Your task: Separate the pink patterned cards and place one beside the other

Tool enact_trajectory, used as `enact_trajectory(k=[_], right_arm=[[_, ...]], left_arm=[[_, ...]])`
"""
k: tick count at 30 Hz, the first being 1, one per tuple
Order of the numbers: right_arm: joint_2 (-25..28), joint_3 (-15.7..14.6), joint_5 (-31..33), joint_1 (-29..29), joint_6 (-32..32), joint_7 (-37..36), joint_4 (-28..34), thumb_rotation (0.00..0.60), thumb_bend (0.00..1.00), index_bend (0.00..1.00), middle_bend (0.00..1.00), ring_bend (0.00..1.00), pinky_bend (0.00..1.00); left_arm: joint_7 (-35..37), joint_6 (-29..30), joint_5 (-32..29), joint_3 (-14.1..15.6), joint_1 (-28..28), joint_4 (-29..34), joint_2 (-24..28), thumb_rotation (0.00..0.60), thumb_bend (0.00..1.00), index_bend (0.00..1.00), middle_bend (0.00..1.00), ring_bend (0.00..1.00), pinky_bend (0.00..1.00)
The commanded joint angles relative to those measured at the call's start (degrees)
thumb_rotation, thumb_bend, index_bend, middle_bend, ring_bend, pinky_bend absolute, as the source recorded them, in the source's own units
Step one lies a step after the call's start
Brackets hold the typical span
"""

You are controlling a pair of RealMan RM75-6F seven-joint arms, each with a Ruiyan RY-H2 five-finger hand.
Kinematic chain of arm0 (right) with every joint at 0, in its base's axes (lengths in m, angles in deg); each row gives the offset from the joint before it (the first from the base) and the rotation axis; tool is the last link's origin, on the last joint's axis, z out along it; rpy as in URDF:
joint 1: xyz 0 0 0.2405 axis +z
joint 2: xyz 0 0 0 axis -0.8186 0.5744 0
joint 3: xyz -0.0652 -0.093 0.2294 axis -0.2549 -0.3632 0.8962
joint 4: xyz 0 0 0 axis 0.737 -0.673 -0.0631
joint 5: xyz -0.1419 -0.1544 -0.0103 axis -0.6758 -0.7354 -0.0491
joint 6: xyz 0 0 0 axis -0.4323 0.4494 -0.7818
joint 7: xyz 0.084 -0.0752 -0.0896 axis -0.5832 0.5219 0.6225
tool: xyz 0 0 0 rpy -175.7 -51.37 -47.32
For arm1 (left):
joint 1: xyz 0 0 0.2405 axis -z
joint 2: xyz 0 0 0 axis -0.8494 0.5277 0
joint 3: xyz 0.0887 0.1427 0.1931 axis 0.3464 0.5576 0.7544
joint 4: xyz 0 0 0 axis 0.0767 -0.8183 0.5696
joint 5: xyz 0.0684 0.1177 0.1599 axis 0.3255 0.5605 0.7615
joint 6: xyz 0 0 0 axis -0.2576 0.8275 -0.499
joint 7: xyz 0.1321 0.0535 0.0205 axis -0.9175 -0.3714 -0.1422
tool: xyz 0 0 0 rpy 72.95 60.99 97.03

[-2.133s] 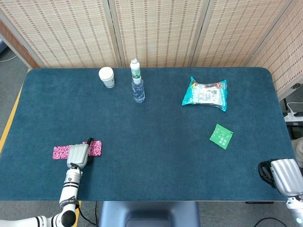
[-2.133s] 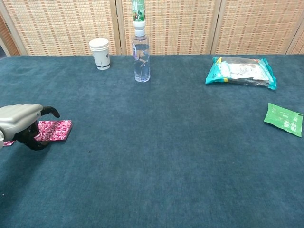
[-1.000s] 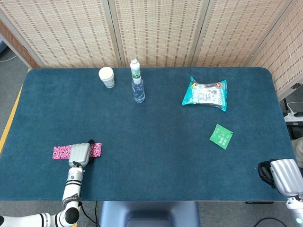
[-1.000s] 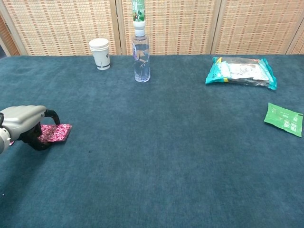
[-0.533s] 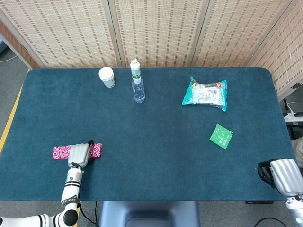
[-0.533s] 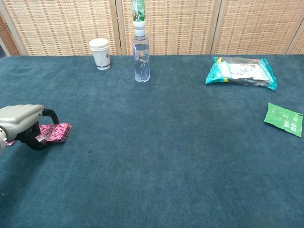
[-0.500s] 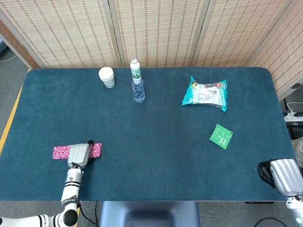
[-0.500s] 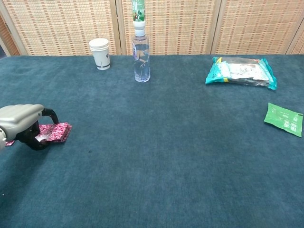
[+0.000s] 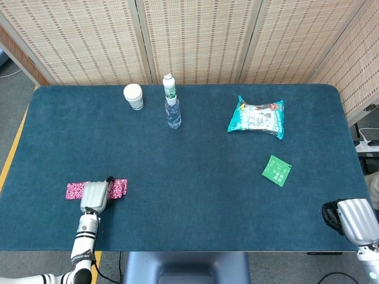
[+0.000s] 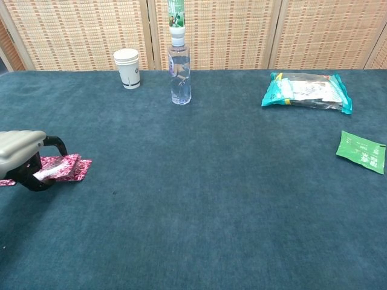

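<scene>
The pink patterned cards (image 9: 120,188) lie overlapped near the table's front left, with one end (image 9: 73,190) showing to the left of my hand. My left hand (image 9: 95,194) is over their middle. In the chest view the left hand (image 10: 23,158) pinches one pink card (image 10: 53,168), whose edge is tilted up off the cloth, while another card (image 10: 81,165) lies flat beneath it. My right hand (image 9: 354,218) hangs off the table's front right corner, far from the cards; its fingers are mostly hidden.
A paper cup (image 9: 134,96) and a water bottle (image 9: 172,106) stand at the back. A teal snack bag (image 9: 257,117) and a green packet (image 9: 276,170) lie on the right. The blue cloth table (image 9: 195,177) has its front edge close to the cards.
My left hand has shifted slightly left and toward the front edge. The card in its fingers is now tilted up, and more of the lower card shows.
</scene>
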Motion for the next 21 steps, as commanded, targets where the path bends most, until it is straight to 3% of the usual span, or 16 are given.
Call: enact_trajectory(k=[1,21], right_arm=[[0.01,0.04,0.11,0.03,-0.08,-0.02,0.02,0.6,0.7,1.0,0.92,0.88,0.98],[-0.52,0.04,0.37,0.11,-0.46,1.15,0.07,0.6,0.7,1.0,0.93,0.88,0.98]], left_arm=[[0.3,1.33,1.54,1.15,-1.09,0.55,0.73,0.6,0.35,0.4,1.0,1.0,1.0],[9.49,7.54,10.65,8.72,-12.12,3.49,10.26,0.6,0.35,0.4,1.0,1.0,1.0]])
